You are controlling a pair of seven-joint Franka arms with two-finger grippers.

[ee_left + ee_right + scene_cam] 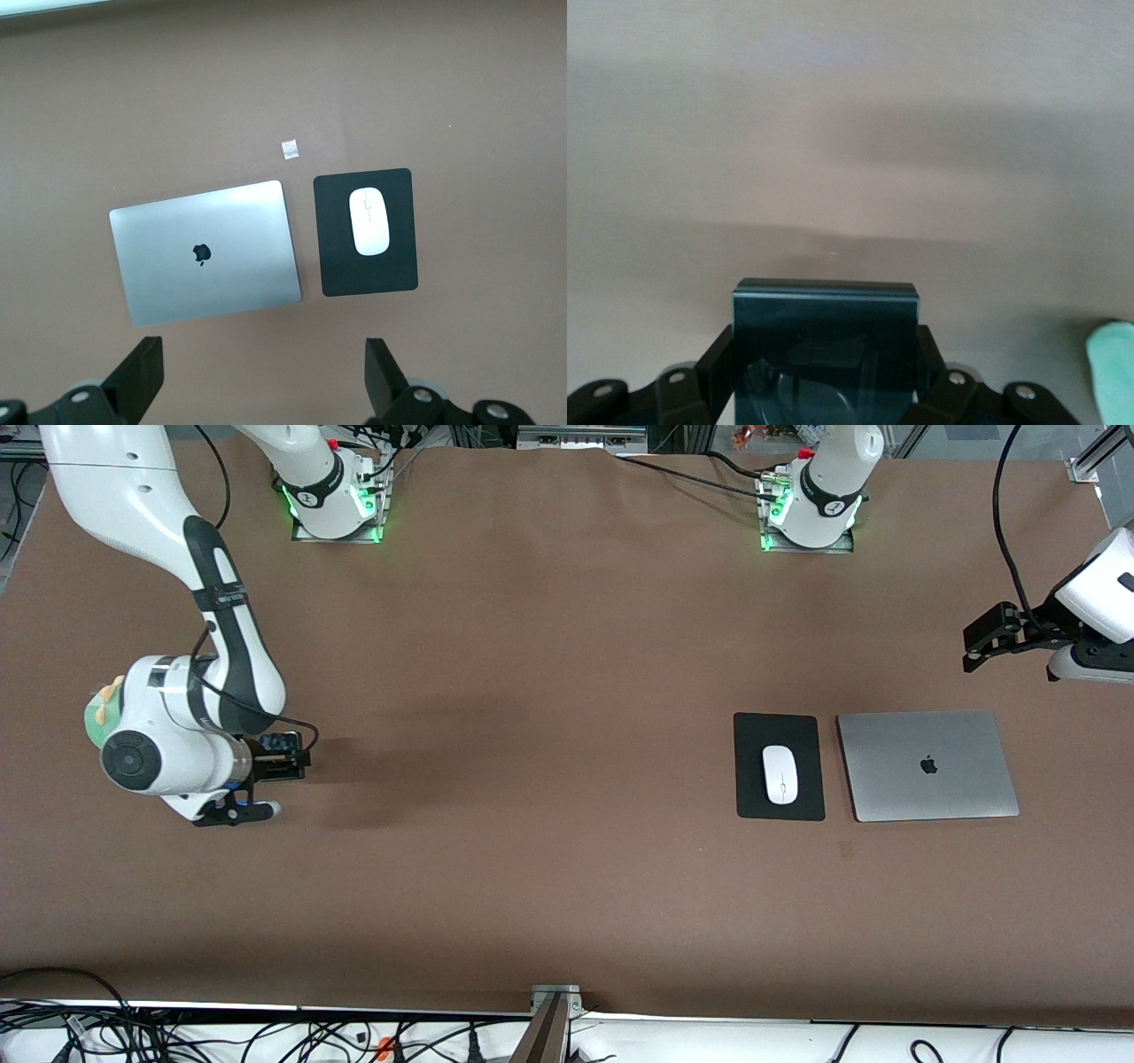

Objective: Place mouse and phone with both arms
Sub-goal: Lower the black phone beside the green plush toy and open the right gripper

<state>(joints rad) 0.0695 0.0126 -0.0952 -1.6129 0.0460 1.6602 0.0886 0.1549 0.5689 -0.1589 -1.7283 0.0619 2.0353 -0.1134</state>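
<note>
The white mouse (780,774) lies on a black mouse pad (753,790) beside a closed silver laptop (927,765), toward the left arm's end of the table. The left wrist view also shows the mouse (370,220), the pad (338,266) and the laptop (205,252). My left gripper (973,648) is open and empty, high over the table next to the laptop; its fingers (142,372) stand wide apart. My right gripper (297,758) is shut on the black phone (826,328) and holds it low over bare table at the right arm's end. The phone (282,755) is mostly hidden in the front view.
A small white scrap (290,150) lies on the brown table near the laptop and pad. A pale green object (100,710) sits by the right arm's wrist and shows in the right wrist view (1112,372). Cables run along the table's near edge (549,1005).
</note>
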